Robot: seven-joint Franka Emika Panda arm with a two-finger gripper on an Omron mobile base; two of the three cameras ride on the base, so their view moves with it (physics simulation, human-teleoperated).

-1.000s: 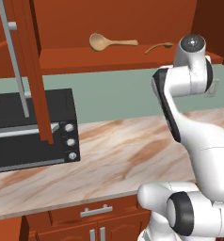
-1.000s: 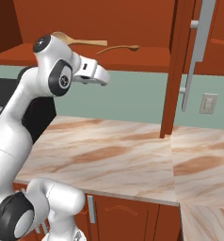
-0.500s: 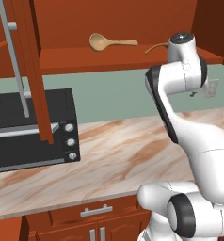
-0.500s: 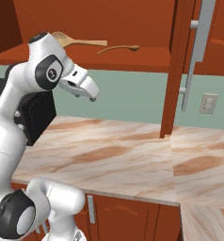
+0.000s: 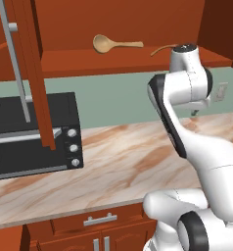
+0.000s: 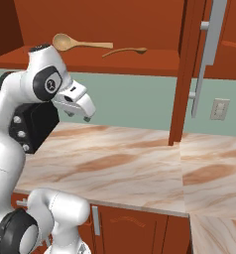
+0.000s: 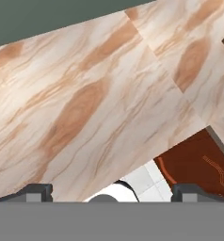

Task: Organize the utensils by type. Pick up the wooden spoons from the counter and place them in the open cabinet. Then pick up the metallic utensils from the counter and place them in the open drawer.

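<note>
Both wooden spoons lie on the open cabinet's shelf: the large one to the left, the smaller one to its right. My gripper hangs open and empty in front of the shelf, well above the marble counter, tilted downward. In the hand view the gripper looks down on bare counter with nothing between the fingertips. The metallic utensils are out of view; a corner of the open drawer shows at the lower left.
A black toaster oven stands on the counter's left. The cabinet's doors hang open on either side of the shelf. A shut drawer front sits under the counter edge. A wall outlet is at the right.
The hand has drawn back from the shelf and swung down, from pointing outward to pointing at the counter. The gripper stayed open; both spoons lie still.
</note>
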